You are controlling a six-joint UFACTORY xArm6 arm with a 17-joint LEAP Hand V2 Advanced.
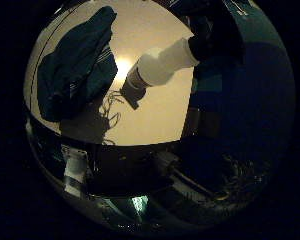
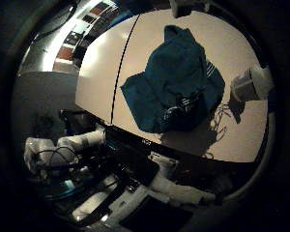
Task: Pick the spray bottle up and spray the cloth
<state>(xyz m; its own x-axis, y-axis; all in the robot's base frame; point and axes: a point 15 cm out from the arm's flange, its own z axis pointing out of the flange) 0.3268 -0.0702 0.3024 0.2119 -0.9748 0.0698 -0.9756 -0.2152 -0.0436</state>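
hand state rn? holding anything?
Left hand: shut on the spray bottle, held above the table beside the blue cloth.

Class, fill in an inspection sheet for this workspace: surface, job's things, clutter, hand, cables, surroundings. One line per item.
Surface: pale table, with a dark seam line across it.
Job's things: white spray bottle is off the table, nozzle end pointing toward the teal cloth; the cloth lies crumpled on the table, loose threads trailing from its edge.
Clutter: nothing seen on the table beyond the cloth.
Hand: left hand is dark parts at the bottle's far end; finger pose cannot be told.
Cables: left out.
Surroundings: dim room past the table edge; white equipment below.
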